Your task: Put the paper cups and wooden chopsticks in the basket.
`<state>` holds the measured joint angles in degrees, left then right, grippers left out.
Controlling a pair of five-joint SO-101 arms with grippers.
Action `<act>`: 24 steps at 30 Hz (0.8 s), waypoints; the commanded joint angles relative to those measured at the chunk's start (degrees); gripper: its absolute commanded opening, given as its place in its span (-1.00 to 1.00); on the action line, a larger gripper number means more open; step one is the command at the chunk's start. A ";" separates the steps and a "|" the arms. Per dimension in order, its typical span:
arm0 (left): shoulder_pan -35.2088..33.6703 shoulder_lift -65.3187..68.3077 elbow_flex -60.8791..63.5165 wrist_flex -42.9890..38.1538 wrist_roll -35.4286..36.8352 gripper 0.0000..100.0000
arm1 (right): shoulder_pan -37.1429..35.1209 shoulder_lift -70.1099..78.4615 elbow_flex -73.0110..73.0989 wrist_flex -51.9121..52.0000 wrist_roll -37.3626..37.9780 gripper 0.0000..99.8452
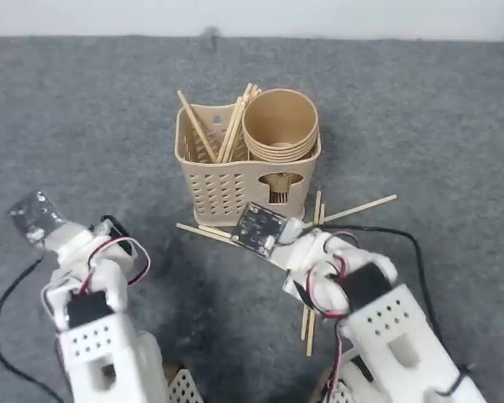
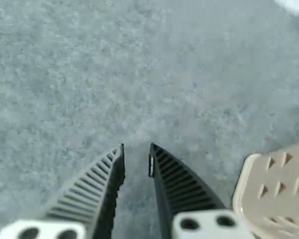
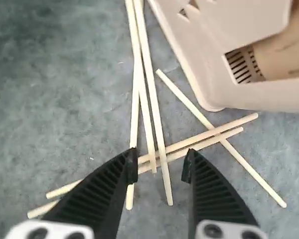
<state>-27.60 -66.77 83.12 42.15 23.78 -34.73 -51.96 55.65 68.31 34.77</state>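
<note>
A beige slotted basket stands mid-table and holds a stack of paper cups and several wooden chopsticks. More loose chopsticks lie crossed on the grey carpet in front of it. My right gripper hangs open just above these loose chopsticks, its fingers on either side of a few of them, close to the basket's corner. My left gripper is slightly open over bare carpet, holding nothing, with the basket's edge to one side.
The right arm sits in front of the basket and covers part of the chopstick pile. The left arm is at the front left, apart from the basket. Grey carpet surrounds the basket on all sides.
</note>
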 commanded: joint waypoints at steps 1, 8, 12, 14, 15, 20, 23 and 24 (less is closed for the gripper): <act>-0.26 12.84 -7.08 -2.29 -0.62 -0.84 | -1.27 7.52 -8.09 0.40 1.14 -0.67; -0.53 24.62 -12.09 -5.80 -0.97 -0.84 | -6.90 19.03 -9.14 -8.57 1.41 -0.67; -0.26 24.62 -12.09 -5.89 -0.97 -0.84 | -5.85 24.40 -9.05 -12.09 3.87 -0.67; -0.26 24.62 -12.09 -5.89 -0.97 -0.84 | -4.79 27.12 -8.97 -13.32 5.01 -0.67; -0.26 24.62 -12.09 -5.89 -0.97 -0.84 | -4.26 28.44 -8.97 -14.11 5.19 -0.67; -0.18 24.62 -12.09 -5.89 -0.97 -0.84 | -3.38 33.63 -8.88 -18.59 5.45 -0.67; 0.44 24.62 -12.09 -5.98 -0.97 -0.84 | -3.21 36.97 -8.88 -20.88 5.45 -0.67; 0.88 24.62 -12.09 -5.98 -0.97 -0.84 | -3.21 38.02 -8.88 -21.41 5.45 -0.67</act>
<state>-27.69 -42.33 73.45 37.76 23.43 -38.86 -15.21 49.85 49.05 39.43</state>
